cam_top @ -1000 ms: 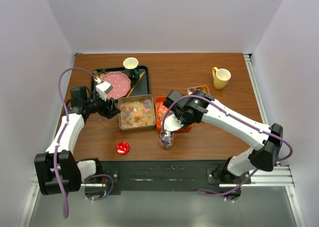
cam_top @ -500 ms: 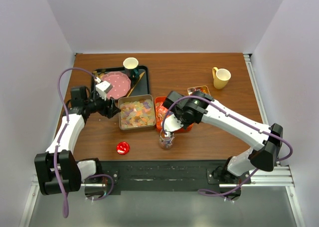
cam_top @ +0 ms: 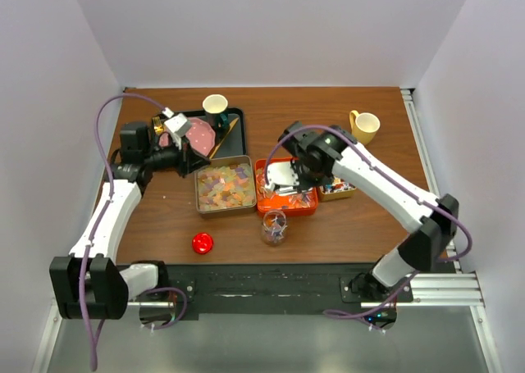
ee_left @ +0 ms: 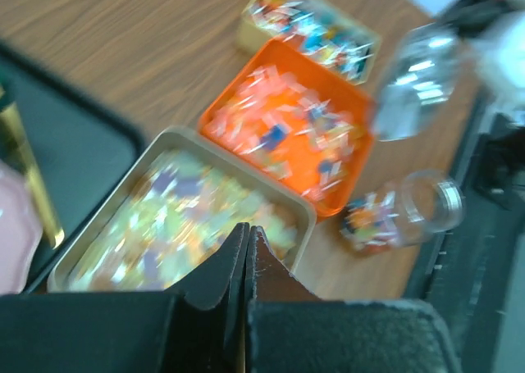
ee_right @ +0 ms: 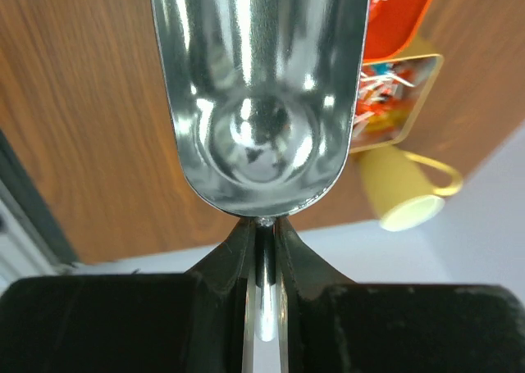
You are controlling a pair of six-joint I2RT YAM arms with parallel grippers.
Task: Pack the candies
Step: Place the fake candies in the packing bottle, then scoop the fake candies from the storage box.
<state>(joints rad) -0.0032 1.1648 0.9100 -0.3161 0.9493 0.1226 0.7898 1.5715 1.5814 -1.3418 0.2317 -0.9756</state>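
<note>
Wooden tabletop [cam_top: 369, 217], mid-frame: dip empty scoop [ee_right: 258, 86], pinched by right gripper [ee_right: 262, 229], deep into orange tray [cam_top: 287, 213] candies [ee_left: 287, 127], then tip slowly over jar [cam_top: 274, 227], lower centre. Left gripper [ee_left: 248, 238] pressed together, empty.

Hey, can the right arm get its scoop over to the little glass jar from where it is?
Probably yes. The scoop hangs over the orange tray, and the jar stands just in front of that tray with nothing between them.
</note>
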